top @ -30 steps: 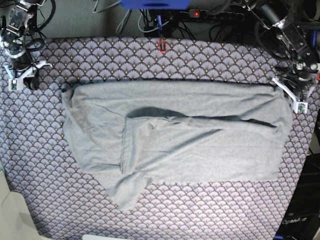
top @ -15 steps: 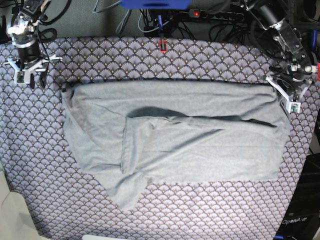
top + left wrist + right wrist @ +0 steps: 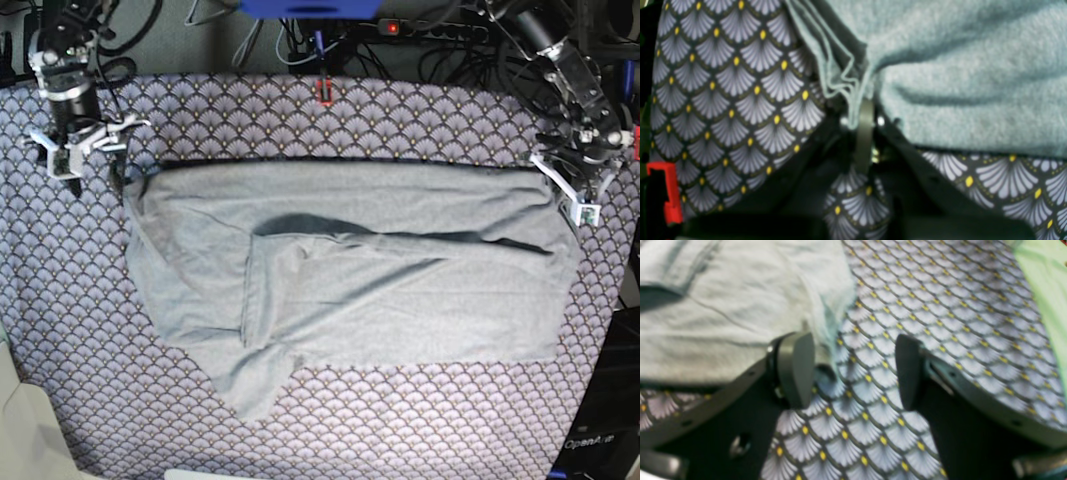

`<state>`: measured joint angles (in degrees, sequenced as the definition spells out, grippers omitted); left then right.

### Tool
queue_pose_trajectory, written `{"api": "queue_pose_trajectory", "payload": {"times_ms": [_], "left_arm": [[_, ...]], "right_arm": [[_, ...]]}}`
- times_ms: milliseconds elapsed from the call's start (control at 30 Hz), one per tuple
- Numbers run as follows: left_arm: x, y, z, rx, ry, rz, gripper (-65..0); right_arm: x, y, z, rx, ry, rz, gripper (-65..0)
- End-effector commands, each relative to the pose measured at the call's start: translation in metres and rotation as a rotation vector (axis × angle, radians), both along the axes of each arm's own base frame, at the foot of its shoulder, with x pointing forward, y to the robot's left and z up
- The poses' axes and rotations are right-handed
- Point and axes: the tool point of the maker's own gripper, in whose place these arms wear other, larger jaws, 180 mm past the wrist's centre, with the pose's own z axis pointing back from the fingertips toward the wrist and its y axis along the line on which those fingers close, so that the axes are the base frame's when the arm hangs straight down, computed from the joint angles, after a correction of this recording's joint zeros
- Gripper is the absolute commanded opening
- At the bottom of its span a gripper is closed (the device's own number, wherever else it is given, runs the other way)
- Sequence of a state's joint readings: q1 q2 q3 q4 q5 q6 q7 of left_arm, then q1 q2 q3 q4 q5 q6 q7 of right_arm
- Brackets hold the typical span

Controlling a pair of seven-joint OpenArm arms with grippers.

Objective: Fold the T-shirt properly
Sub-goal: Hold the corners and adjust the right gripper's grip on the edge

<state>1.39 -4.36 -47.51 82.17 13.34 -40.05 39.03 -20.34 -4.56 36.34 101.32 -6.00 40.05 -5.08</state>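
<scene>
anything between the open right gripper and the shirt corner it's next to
Nothing visible. The right gripper is open over bare tablecloth, and the T-shirt corner lies right by its one finger with only cloth pattern between. The left gripper is shut on the T-shirt's other corner.

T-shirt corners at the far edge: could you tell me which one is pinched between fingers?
The T-shirt corner at the left gripper; the right gripper stands open beside the other.

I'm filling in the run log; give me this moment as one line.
left tool: shut on T-shirt corner | right tool: open, empty, beside shirt edge | shirt: partly folded on tablecloth
</scene>
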Motion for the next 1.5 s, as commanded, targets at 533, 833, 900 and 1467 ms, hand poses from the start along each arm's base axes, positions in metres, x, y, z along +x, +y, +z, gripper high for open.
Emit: {"api": "queue_pose_trajectory", "payload": {"times_ms": [533, 833, 900, 1467], "left_arm": [[0.009, 0.002, 0.010, 0.008, -0.037, -0.003, -65.0], [0.007, 0.003, 0.009, 0.008, -0.034, 0.003, -65.0], [0.007, 0.004, 0.010, 0.010, -0.036, 0.003, -65.0], [0.007, 0.004, 0.012, 0.015, -0.037, 0.004, -65.0]], "right_arm": [[0.023, 0.012, -0.013, 0.054, -0.011, 0.054, -25.9], [0.029, 0.007, -0.032, 0.088, 0.022, 0.043, -30.6], [0.034, -0.001, -0.032, 0.071, 0.027, 0.047, -36.5], [0.015, -0.016, -0.055, 0.066, 0.104, 0.039, -65.0]]}}
